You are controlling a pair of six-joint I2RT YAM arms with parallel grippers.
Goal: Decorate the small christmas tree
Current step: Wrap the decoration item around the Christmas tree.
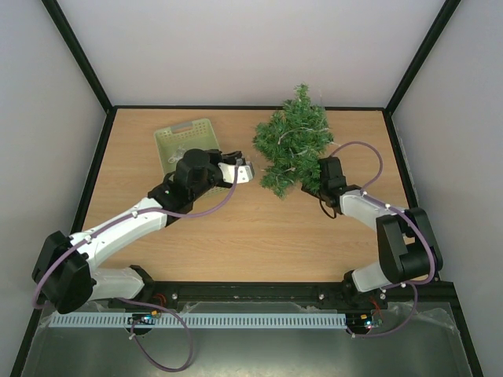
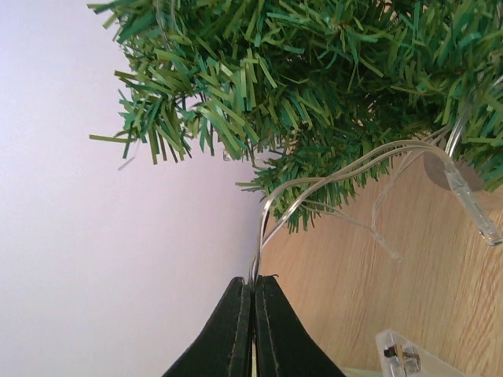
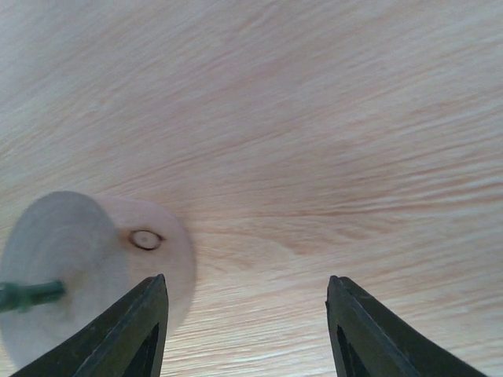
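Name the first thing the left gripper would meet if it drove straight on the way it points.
Probably the small christmas tree: the left gripper, shut on a thin clear light wire, points at its lower branches. Depth is unclear.

Pale green slotted basket (image 1: 182, 127) well behind left jaws; pale contents, unclear. Wooden table (image 1: 236, 236): bare grain fills gap between right jaws, runs beside left jaws.

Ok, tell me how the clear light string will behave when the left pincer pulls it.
Probably floppy: the light string sags in loose loops from the shut left pincer to the small christmas tree. It looks thin and light, so likely little resistance. It may snag, since it runs among the needles.
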